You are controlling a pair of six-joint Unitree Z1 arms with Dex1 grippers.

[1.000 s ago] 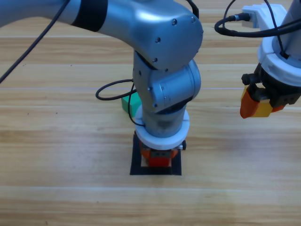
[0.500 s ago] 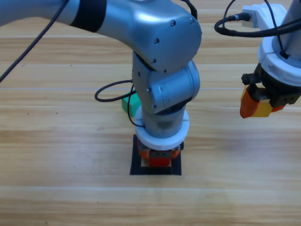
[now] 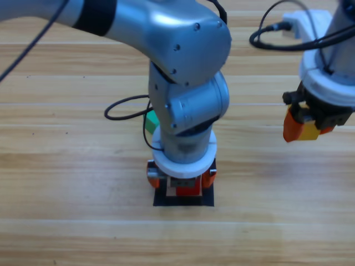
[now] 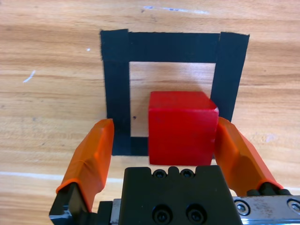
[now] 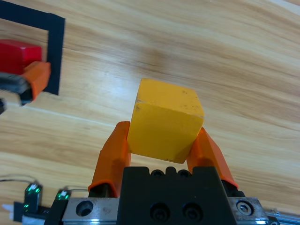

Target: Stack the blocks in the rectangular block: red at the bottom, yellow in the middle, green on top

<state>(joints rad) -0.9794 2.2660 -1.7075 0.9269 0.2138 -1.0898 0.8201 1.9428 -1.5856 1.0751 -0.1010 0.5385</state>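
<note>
The left pincer stands with jaws spread around the red cube, which sits on the black tape square on the wooden bench. The right pincer clamps the yellow cube aloft at right. The teal-green cube lies behind the left arm.

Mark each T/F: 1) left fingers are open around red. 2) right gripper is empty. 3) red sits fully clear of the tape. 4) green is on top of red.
1) True: the left gripper stands open, a gap showing beside the red cube.
2) False: the right gripper is shut on the yellow cube.
3) False: red overlaps the black tape square at one edge.
4) False: the green cube lies on the table behind the left arm.
</note>
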